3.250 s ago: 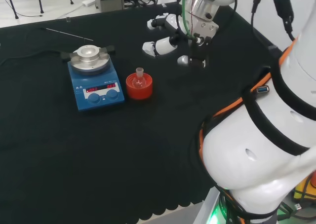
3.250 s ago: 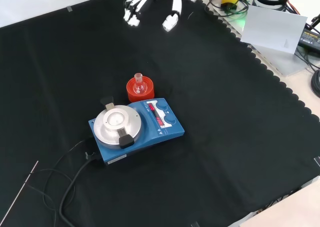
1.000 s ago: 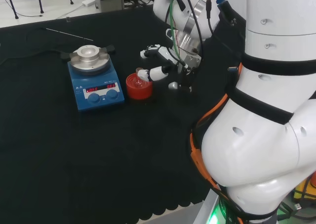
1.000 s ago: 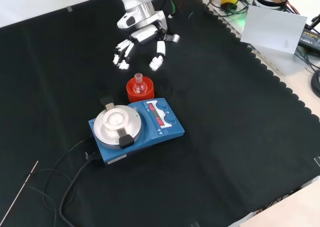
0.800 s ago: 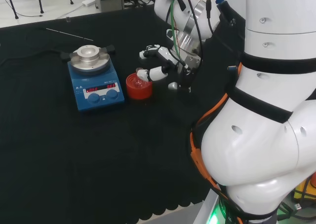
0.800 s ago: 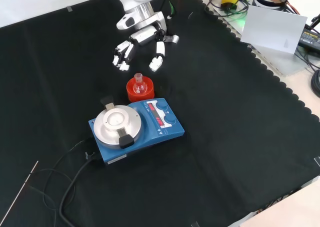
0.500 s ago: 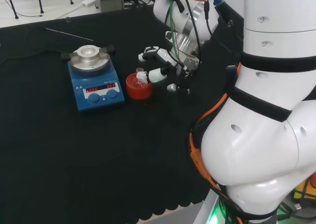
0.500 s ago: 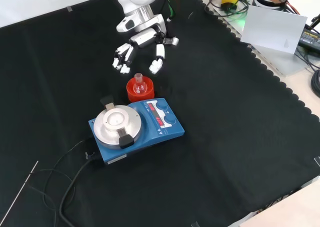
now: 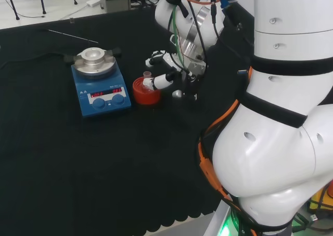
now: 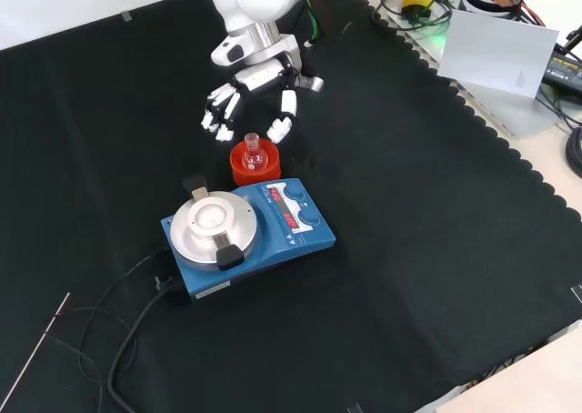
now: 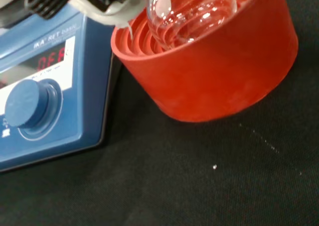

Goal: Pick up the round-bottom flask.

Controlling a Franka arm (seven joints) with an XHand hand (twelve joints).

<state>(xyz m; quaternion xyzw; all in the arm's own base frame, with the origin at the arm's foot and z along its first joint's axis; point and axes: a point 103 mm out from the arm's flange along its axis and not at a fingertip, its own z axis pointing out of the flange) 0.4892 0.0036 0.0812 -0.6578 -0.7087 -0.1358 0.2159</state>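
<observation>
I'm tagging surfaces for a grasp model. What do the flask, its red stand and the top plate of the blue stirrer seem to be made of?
Round-bottom flask: clear glass, glossy; the stand's ribs show through it, with bright highlights.
Red stand: likely rubber or soft plastic, matte, opaque, ribbed inside.
Top plate: apparently bare metal, silvery with a dull sheen.
The hand has not closed on the flask.

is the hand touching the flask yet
Cannot tell. In the front view the hand is open, its fingertips just above the flask in the red stand; in the head view they overlap, and neither shows a gap or contact plainly.
</observation>
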